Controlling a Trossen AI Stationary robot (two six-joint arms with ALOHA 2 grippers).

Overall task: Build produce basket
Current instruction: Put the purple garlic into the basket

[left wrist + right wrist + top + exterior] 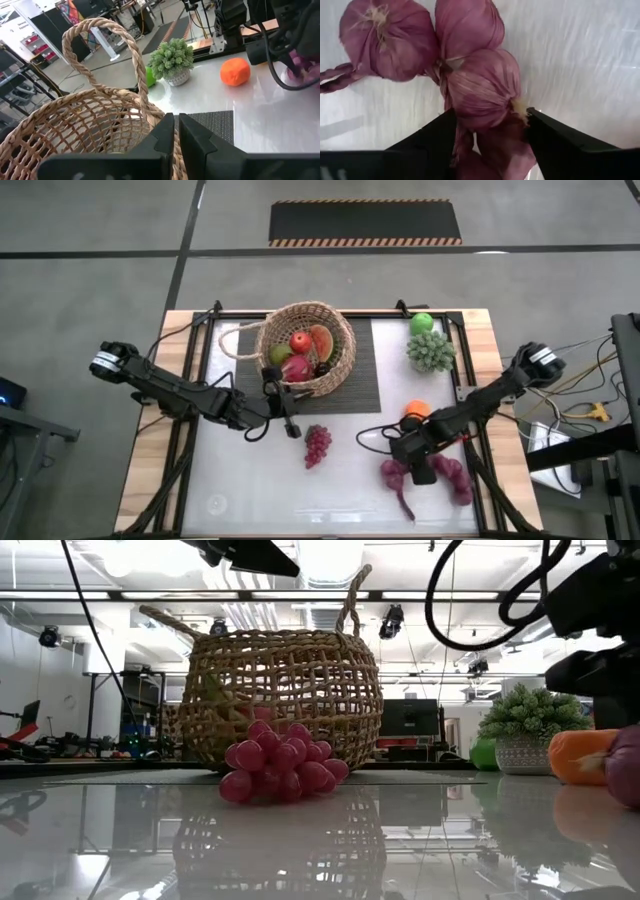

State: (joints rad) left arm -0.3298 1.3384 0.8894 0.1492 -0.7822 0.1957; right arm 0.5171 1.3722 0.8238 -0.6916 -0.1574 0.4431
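The wicker basket (346, 356) stands on a dark mat at the table's far middle. It holds a red apple, a watermelon slice, a green fruit, a pink dragon fruit and a dark fruit. My left gripper (176, 131) is shut and empty, above the basket's near rim. A red grape bunch (317, 445) lies on the table near of the basket. An orange (417, 409) lies at the right and a green apple (421, 323) at the far right. My right gripper (425, 472) is low at the near right, closing on a purple bulb bunch (455, 475) that lies on the table. My right gripper has one bulb (485, 95) of the purple bunch between its two open fingers (440, 132), one on each side of it. The fingers come from above, slanting down. The bunch and its twisted stalk (335, 80) lie on the table.
A spiky grey-green leafy clump in a pot (430, 352) stands at the far right, next to the green apple. The dark mat (368, 385) lies under the basket. The table's near left part is bare white surface (240, 490). Cables run along the right side.
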